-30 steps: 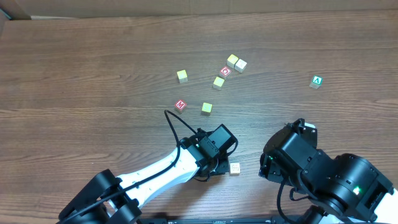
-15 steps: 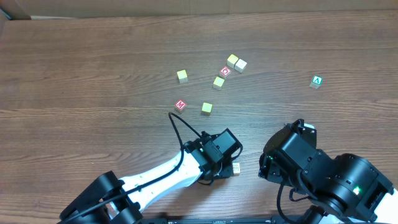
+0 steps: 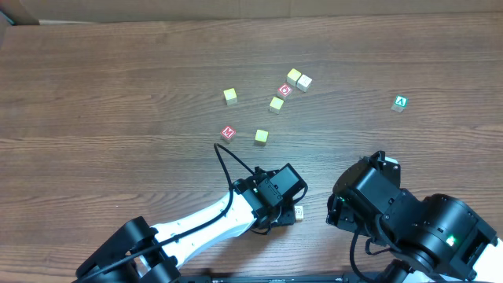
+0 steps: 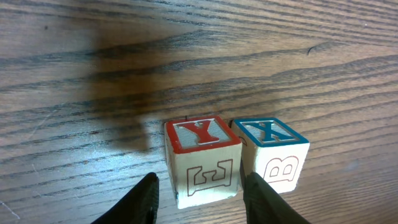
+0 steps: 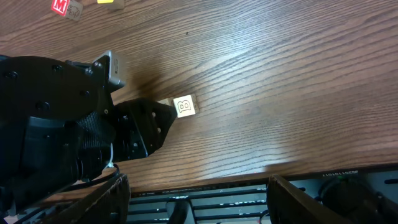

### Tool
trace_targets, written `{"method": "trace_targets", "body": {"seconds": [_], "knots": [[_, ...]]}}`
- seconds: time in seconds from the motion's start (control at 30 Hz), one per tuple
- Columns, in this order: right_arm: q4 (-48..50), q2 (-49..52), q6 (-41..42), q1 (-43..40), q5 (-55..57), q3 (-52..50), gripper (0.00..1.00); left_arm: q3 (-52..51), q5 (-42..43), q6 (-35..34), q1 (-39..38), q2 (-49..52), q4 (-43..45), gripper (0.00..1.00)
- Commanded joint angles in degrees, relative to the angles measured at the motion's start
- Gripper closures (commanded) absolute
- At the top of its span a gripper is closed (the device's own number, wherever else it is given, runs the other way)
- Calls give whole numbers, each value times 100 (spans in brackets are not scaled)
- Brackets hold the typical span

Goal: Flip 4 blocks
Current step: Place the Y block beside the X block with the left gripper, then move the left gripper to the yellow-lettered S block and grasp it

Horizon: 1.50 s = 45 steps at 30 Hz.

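Note:
In the left wrist view two cream blocks stand side by side on the table. One has a red Y on top point(image 4: 202, 160), the other a blue X on top and a B on its side point(image 4: 273, 155). My left gripper point(image 4: 202, 180) is open with the Y block between its fingers point(image 4: 146, 200); a gap shows on the block's left side. From overhead only the X block point(image 3: 299, 212) shows beside the left gripper point(image 3: 280, 206). Farther back lie a red-letter block point(image 3: 229, 132) and yellow blocks point(image 3: 261, 136). My right gripper point(image 5: 198, 186) is open and holds nothing.
A red cube with a white ring point(image 3: 285, 90), further yellow and cream cubes point(image 3: 293, 76) and a green A cube point(image 3: 401, 102) lie at the back. The right arm's body point(image 3: 393, 216) sits at the front right. The right gripper hangs high above the table, just in from its front edge point(image 5: 261, 171).
The left gripper shifted a little to the right, up against the block near the front edge, then stayed there. The right arm has not moved.

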Motion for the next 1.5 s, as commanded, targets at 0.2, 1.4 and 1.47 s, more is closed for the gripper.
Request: {"method": "trace_targets", "body": {"seconds": [0.2,1.4,1.47], "knots": [[-4,-35,31,17,17,151,28,-66,-153,-76,-9,-74,162,59],[0,-35,50,17,17,151,28,-63,-297,-74,-4,-76,487,52],[0,-35,50,17,17,151,28,-57,-326,-42,2,-90,485,50]]}}
